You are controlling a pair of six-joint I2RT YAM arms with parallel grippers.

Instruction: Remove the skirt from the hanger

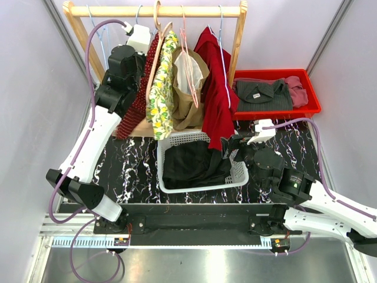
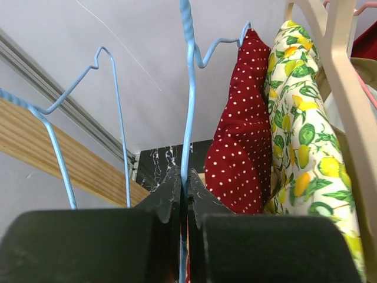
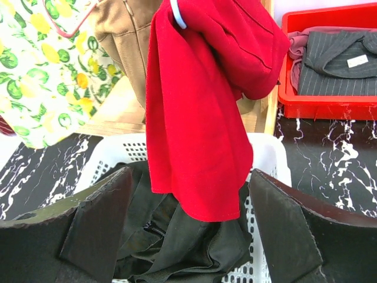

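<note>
A red white-dotted garment (image 1: 136, 100), apparently the skirt, hangs on a blue wire hanger (image 2: 189, 88) at the left of the rack; it also shows in the left wrist view (image 2: 244, 147). My left gripper (image 1: 144, 50) is up at the rack, shut on that hanger's wire (image 2: 187, 183) just left of the dotted cloth. My right gripper (image 1: 231, 148) is open and empty over the white basket (image 1: 203, 187). In the right wrist view its fingers (image 3: 188, 218) stand either side of the hem of a plain red garment (image 3: 200, 118), not touching it.
The wooden rail (image 1: 156, 10) also carries a lemon-print garment (image 1: 162, 88), a tan garment (image 1: 185, 94) and an empty blue hanger (image 2: 59, 159). A black garment (image 1: 191, 162) lies in the basket. A red bin (image 1: 277, 75) of grey clothes stands at the back right.
</note>
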